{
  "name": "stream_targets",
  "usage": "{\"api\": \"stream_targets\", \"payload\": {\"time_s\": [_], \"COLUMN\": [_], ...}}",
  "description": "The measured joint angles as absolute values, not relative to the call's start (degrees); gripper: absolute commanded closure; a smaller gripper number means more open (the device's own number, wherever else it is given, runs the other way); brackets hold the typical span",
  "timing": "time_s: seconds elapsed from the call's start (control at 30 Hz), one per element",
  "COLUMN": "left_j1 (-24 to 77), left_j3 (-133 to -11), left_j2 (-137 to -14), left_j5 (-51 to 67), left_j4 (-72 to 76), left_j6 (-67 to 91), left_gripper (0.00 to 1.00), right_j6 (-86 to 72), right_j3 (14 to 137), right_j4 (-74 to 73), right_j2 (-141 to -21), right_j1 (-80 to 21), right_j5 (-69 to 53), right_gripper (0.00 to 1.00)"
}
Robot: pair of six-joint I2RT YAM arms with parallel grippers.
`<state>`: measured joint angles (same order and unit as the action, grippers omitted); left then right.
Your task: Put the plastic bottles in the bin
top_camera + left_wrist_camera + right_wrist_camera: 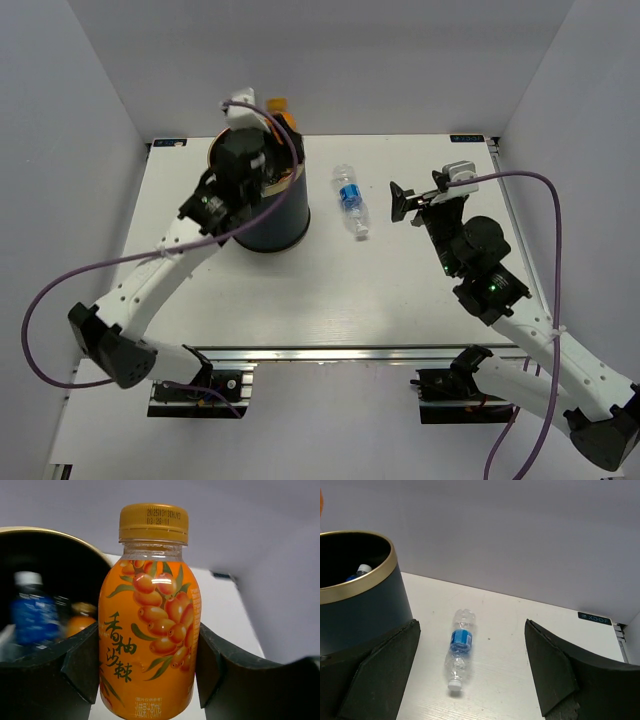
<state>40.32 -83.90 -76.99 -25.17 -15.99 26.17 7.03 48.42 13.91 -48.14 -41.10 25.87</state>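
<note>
- Two black fingers (80, 665) of the left gripper (147, 652) are clamped on the sides of a short orange plastic bottle (150, 605) with an orange cap and a berry-printed label, held upright.
- Just beside it, to its left in the wrist view, opens the mouth of the bin (55, 532), a tall, dark, round bucket with a thin gold rim. From above, the held bottle shows at the far edge of that rim; whether it is fully over the opening I cannot tell.
- Inside the bin, blurred, lie a clear bottle (30, 615) with a blue label and white cap, and a second orange bottle (80, 624).
- Well apart, the right gripper (403, 203) hovers with its fingers spread wide, holding nothing.
- Between it and the bin, a clear plastic water bottle (350, 200) with a blue label lies on its side on the white table (400, 290).
- The step in hand looks like the drop of the orange bottle. It calls for centring the bottle over the mouth, then parting the fingers.
- After that, the lying bottle remains — likely the right arm's, gripped across its middle.
</note>
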Motion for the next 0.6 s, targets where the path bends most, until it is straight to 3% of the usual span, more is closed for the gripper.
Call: {"api": "stream_targets", "payload": {"time_s": [0.13, 0.37, 0.6], "left_j1": [29.23, 25.12, 25.12], "left_j3": [-87.46, -88.77, -87.13], "left_j2": [-83.37, -89.60, -83.13], "left_j5": [-28.23, -28.69, -28.47], "left_j4": [-17.82, -23.38, -23.68], "left_j6": [26.94, 26.63, 25.89], "left_gripper": [0.02, 0.02, 0.02], "right_j6": [7.09, 8.16, 7.22], "right_j3": [48.16, 49.89, 55.05], "right_j4": [14.13, 12.93, 8.69], "right_j2": [-47.42, -54.13, -64.95], "right_j1": [-40.97, -40.40, -36.93], "right_j5": [26.70, 27.20, 24.43], "right_gripper": [0.11, 0.11, 0.10]}}
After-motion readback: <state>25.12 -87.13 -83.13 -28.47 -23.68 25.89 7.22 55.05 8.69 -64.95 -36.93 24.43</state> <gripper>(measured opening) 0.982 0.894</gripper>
